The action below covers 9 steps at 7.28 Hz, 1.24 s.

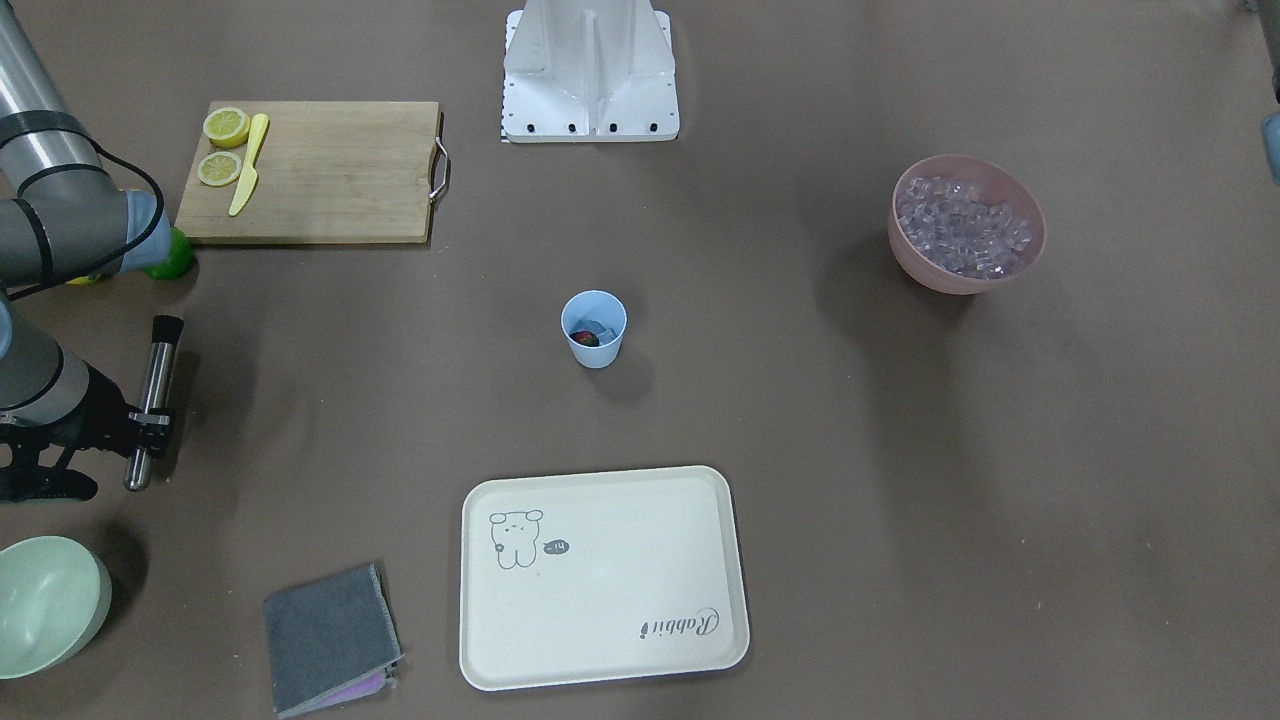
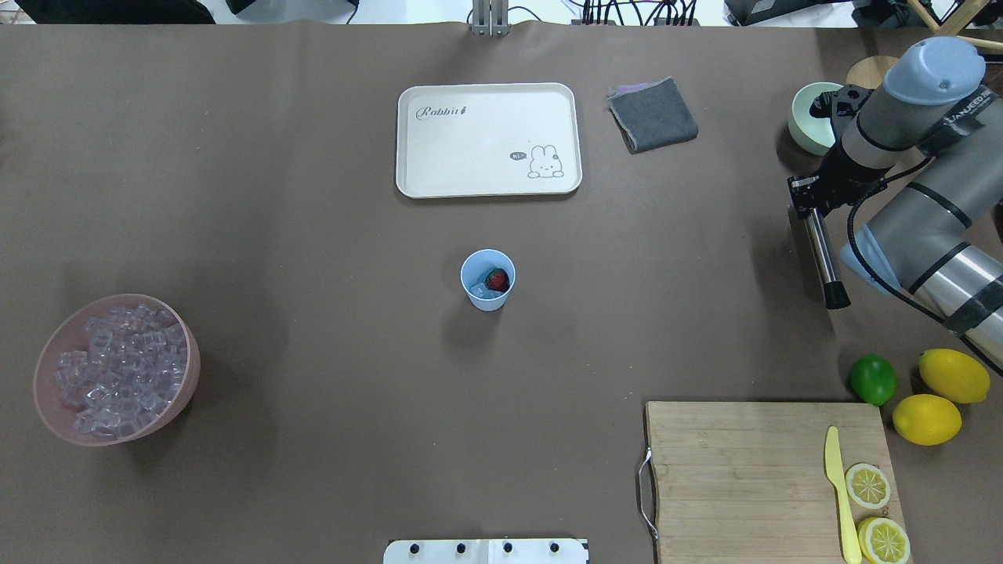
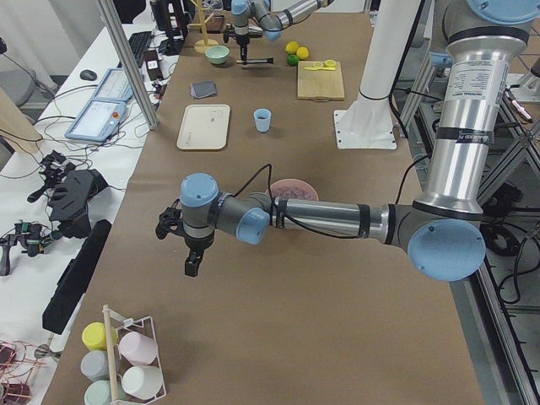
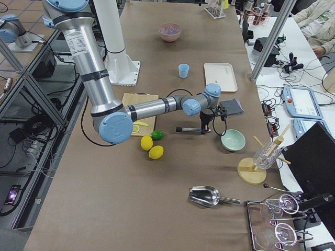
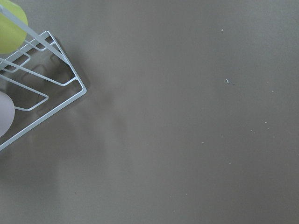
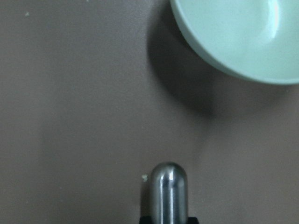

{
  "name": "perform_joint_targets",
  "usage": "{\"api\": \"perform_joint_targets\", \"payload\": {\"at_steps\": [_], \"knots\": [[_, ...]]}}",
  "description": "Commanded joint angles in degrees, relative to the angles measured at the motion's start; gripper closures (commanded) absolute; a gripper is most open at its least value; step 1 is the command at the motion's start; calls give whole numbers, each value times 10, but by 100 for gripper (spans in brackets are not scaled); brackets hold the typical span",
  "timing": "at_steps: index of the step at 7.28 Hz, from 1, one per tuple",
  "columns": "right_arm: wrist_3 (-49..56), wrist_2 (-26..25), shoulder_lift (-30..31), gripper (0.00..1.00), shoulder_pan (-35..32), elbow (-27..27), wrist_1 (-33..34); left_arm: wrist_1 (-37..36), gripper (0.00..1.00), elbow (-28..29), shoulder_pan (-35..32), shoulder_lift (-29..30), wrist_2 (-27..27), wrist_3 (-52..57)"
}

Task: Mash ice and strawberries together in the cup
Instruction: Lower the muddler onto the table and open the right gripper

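Right end effector (image 2: 807, 200) clamps the muddler (image 2: 821, 254); you next let it go on the table, the cup (image 2: 487, 280) at 9 o'clock overhead. Left end effector (image 3: 193, 263): empty; open or shut, can't tell.

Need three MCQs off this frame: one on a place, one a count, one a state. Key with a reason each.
1. Where is the strawberry?
A) in the pink bowl
B) inside the cup
C) on the tray

2. How many lemon slices lie on the cutting board?
A) two
B) one
C) four

3. The right end effector is:
A) open and empty
B) shut on the knife
C) shut on the muddler

Key:
1 B, red shows within the cup's rim from overhead.
2 A, two cut rounds lie beside the knife.
3 C, it clamps the steel rod near one end.
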<state>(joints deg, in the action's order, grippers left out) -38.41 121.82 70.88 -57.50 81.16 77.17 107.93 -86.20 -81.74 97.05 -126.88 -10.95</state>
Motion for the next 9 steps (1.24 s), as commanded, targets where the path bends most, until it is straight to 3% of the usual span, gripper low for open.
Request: {"api": "perform_joint_targets", "payload": {"at_steps": [1,2,5,9], "knots": [[-4,-3,0,24,1,-5,0,0,2,1,0,3,3,0],[-4,-10,1,0,0,-4,0,0,2,2,1,4,3,0],[43,-1,-5,0,-38,3,3,-1,2,2,3,7,3,0],[320,60,45,0,-216,25,115,-2,2,2,3,10,-3,0]]}}
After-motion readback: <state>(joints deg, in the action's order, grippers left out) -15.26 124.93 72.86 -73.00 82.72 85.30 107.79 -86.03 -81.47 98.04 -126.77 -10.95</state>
